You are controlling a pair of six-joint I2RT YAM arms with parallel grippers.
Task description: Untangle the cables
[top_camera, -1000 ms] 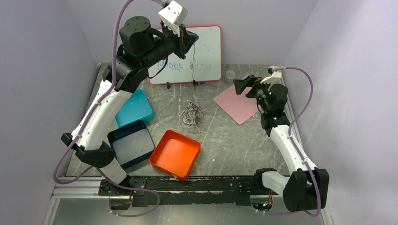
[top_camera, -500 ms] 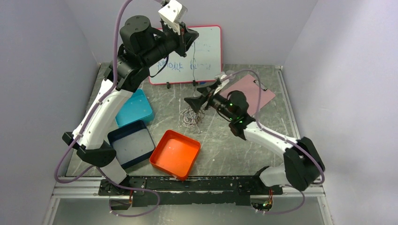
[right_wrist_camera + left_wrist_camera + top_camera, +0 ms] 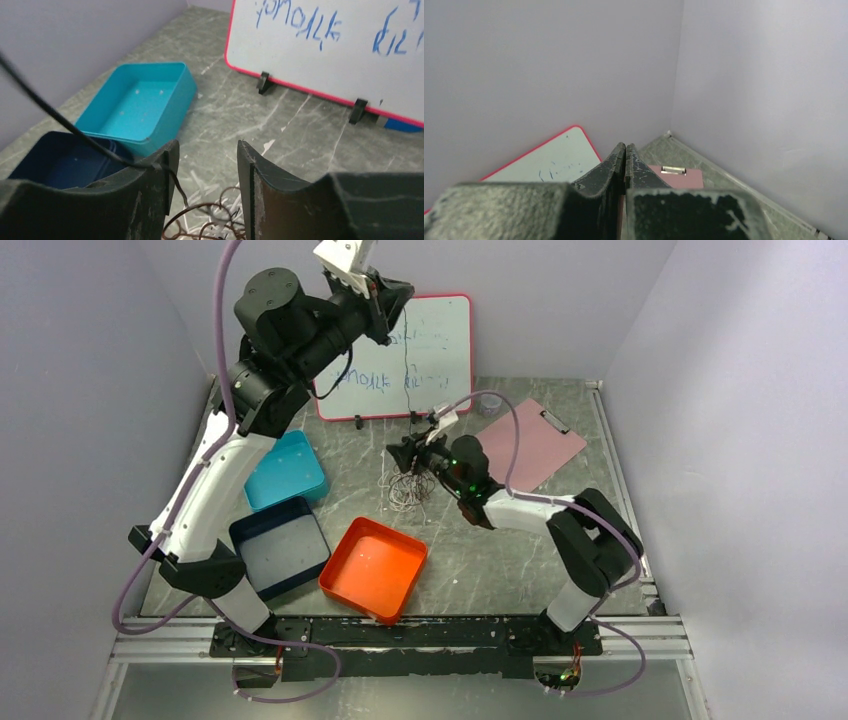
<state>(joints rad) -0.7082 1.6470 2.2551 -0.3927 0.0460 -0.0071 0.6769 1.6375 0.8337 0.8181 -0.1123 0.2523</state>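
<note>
While the left pincer point(image 3: 403, 292) is high up and squeezed shut on one black cable point(image 3: 405, 370), the right pincer point(image 3: 400, 458) sits low with its fingers point(image 3: 150, 190) apart, just over the cables point(image 3: 408, 490) piled in the middle of the tabletop point(image 3: 480, 540).

Left gripper point(image 3: 625, 146): jaws pressed together, bottom centre. Whiteboard point(image 3: 549, 162), red-edged: lower left. Pink clipboard point(image 3: 686, 180) with metal clip point(image 3: 673, 170): right of fingertips. Table point(image 3: 734, 205) corner: lower right.
</note>
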